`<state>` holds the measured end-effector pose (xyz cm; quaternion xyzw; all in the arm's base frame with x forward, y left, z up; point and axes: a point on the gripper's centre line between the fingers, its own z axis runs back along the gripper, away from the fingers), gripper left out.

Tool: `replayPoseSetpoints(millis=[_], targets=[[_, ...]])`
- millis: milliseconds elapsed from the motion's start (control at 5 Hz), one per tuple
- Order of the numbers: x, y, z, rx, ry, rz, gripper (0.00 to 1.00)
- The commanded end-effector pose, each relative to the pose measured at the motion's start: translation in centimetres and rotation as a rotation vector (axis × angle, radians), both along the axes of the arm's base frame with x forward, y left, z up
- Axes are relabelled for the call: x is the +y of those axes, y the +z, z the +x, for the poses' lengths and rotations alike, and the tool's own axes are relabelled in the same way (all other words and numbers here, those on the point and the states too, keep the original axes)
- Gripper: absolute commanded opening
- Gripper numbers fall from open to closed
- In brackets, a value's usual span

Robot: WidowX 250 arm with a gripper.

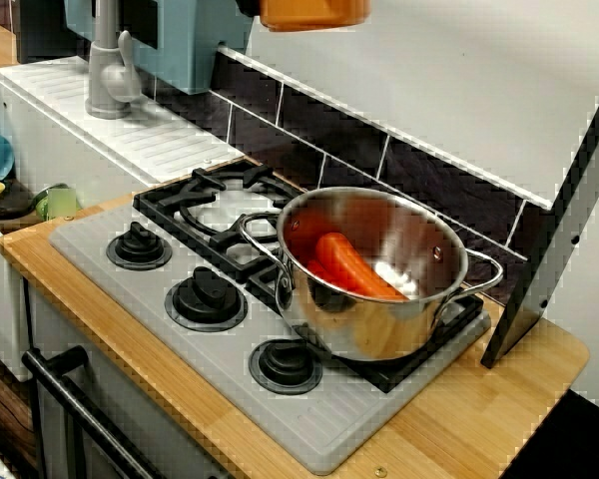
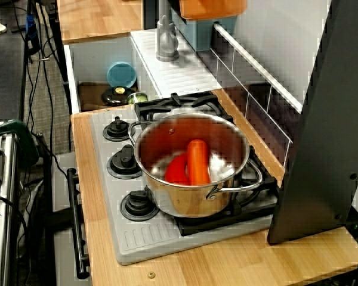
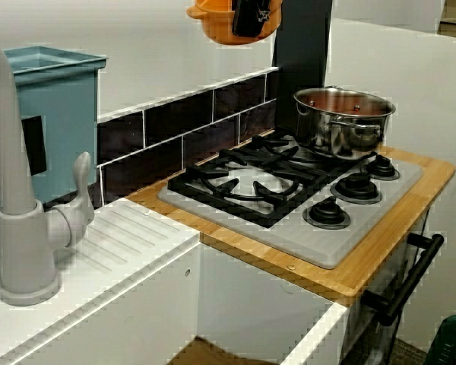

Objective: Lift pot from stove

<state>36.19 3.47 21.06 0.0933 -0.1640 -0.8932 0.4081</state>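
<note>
The orange pot (image 3: 229,23) is hanging high in the air, well above the stove (image 1: 210,344) and apart from it, near the top edge of every view. In the side view, a dark gripper (image 3: 251,15) is covering its front wall and seems to be clamping the rim, so the jaws are closing on the pot. Only the lower part of the pot is showing, with its bottom facing down and its mouth up, so it is sitting upright. A short tab is sticking out on its left side in this view. What is inside the pot I cannot tell.

The big steel pot (image 1: 379,274) is standing on the black grate (image 1: 215,205) at the right burner. Inside it a long orange piece (image 2: 198,162) is lying, and beside it a red piece (image 2: 178,171); something white is also showing at the bottom, or it is only a reflection.

In the sink (image 2: 86,65) a blue round dish (image 2: 122,75) and a dark lid (image 2: 116,95) are lying. A blue box (image 3: 49,106) is standing behind the grey faucet (image 3: 19,213).

No writing or label is readable anywhere.
</note>
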Motion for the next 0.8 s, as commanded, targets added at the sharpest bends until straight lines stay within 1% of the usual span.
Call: replayPoseSetpoints(millis=[0,600], targets=[[0.22,3.03,-0.18,-0.097,0.006,0.029,0.00],[0.09,3.08,0.39,-0.104,0.025,0.043,0.00]])
